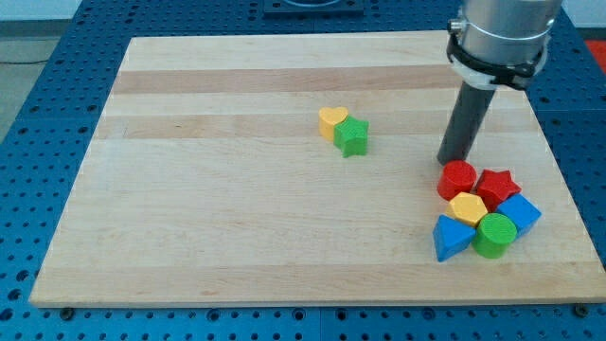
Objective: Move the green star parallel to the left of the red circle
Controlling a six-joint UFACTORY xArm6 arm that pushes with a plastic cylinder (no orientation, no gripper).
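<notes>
The green star lies near the middle of the wooden board, touching the yellow heart that sits just beside it toward the view's upper left; the red circle lies well apart from it, toward the view's right, at the upper left of a tight cluster; around it sit the red star, the yellow hexagon, the green cylinder, a blue triangle and a blue block whose shape is hard to make out; the tip stands just behind the red circle, seemingly not touching it; the arm carries a plain rod with no jaws.
</notes>
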